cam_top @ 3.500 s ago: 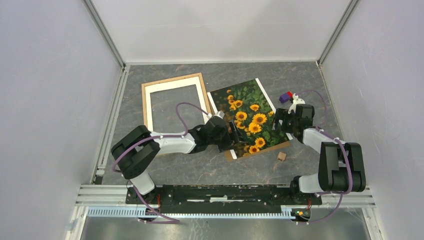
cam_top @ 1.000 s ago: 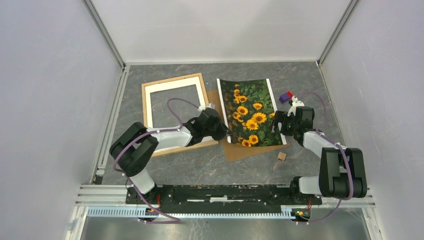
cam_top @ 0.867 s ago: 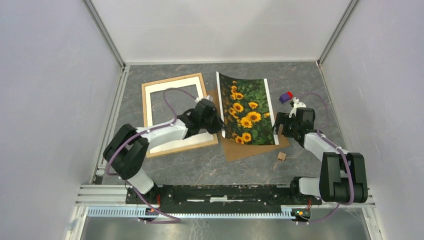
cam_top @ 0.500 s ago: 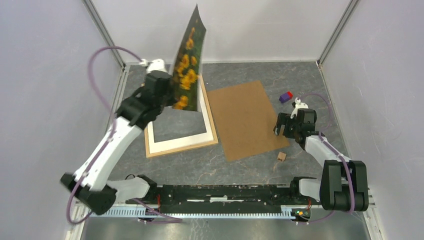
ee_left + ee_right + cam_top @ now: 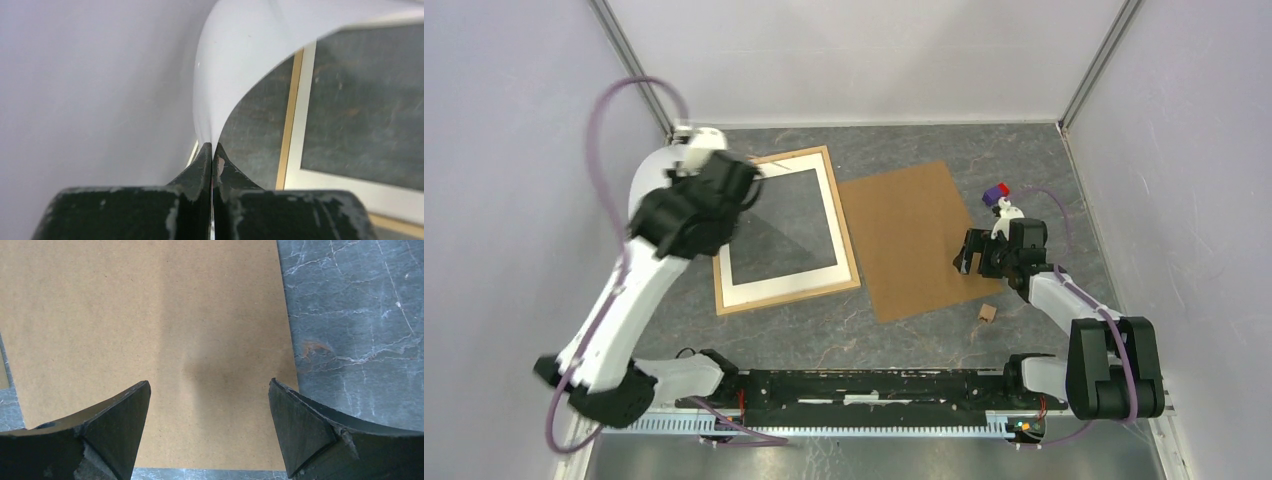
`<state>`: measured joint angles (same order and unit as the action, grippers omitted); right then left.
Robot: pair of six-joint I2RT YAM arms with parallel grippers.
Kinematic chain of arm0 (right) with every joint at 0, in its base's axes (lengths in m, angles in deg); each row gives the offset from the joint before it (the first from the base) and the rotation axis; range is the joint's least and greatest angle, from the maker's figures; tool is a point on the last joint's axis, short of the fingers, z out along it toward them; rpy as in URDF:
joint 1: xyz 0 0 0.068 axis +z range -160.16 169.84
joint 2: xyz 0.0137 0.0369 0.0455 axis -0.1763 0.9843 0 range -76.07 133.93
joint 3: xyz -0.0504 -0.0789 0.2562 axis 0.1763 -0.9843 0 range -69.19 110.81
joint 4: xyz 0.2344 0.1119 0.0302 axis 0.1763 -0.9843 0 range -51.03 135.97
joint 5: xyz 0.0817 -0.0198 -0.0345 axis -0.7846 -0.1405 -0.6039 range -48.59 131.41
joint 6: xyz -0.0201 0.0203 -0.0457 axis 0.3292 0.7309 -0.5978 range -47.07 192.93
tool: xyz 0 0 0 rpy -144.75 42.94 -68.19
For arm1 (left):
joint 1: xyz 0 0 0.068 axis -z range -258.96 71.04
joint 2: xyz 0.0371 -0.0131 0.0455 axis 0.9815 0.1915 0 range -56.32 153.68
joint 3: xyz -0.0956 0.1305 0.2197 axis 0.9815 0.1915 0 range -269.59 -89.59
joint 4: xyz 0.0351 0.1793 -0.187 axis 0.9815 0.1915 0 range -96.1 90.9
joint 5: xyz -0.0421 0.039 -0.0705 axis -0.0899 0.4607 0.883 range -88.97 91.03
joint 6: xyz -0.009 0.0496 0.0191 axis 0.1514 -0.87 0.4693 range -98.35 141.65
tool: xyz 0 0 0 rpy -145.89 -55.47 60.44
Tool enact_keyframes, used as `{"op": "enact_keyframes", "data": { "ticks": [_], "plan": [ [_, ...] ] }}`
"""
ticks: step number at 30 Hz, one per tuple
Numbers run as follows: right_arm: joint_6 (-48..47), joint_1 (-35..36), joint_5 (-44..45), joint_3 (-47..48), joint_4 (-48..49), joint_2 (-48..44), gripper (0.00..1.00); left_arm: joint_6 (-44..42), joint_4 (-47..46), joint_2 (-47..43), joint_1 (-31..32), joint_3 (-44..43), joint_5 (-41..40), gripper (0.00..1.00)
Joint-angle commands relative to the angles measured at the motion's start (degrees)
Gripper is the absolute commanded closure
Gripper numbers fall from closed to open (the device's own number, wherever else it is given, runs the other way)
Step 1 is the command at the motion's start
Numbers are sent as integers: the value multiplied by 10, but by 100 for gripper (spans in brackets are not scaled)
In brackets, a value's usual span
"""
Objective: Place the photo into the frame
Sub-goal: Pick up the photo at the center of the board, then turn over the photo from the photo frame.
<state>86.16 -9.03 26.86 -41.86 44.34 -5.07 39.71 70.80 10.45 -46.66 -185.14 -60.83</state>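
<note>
In the left wrist view my left gripper (image 5: 212,148) is shut on the edge of the photo (image 5: 240,60), whose white back curls up and away from the fingers. The sunflower side is hidden. Seen from above, this gripper (image 5: 746,182) hangs high over the far-left corner of the frame (image 5: 844,240), and the photo is barely visible there. The frame lies flat, thin light wood (image 5: 290,130) around a white mat (image 5: 779,290). My right gripper (image 5: 969,262) stands open and empty, low over the near right part of the brown backing board (image 5: 150,315).
The backing board (image 5: 914,240) lies bare to the right of the frame. A purple-and-red block (image 5: 995,192) sits beyond its far right corner, and a small wooden cube (image 5: 988,313) near its front right corner. Grey walls close in on three sides.
My left arm has lifted the photo off the backing board and swung it up and left over the frame's far-left corner. The right gripper has crept slightly left over the board.
</note>
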Motion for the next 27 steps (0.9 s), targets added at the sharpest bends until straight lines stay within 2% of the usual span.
{"op": "enact_keyframes", "data": {
  "ticks": [1,7,11,20,27],
  "plan": [
    [4,3,-14,-6,29,-1,6,69,62,100,48,70,11,98],
    [4,3,-16,-7,32,6,6,128,84,230,96,109,43,98],
    [8,3,-22,-10,39,12,6,135,68,290,115,124,88,98],
    [11,4,-34,-13,48,17,7,163,59,425,142,73,115,98],
    [14,7,-43,-16,52,16,7,188,56,485,167,13,145,95]
  ]
}}
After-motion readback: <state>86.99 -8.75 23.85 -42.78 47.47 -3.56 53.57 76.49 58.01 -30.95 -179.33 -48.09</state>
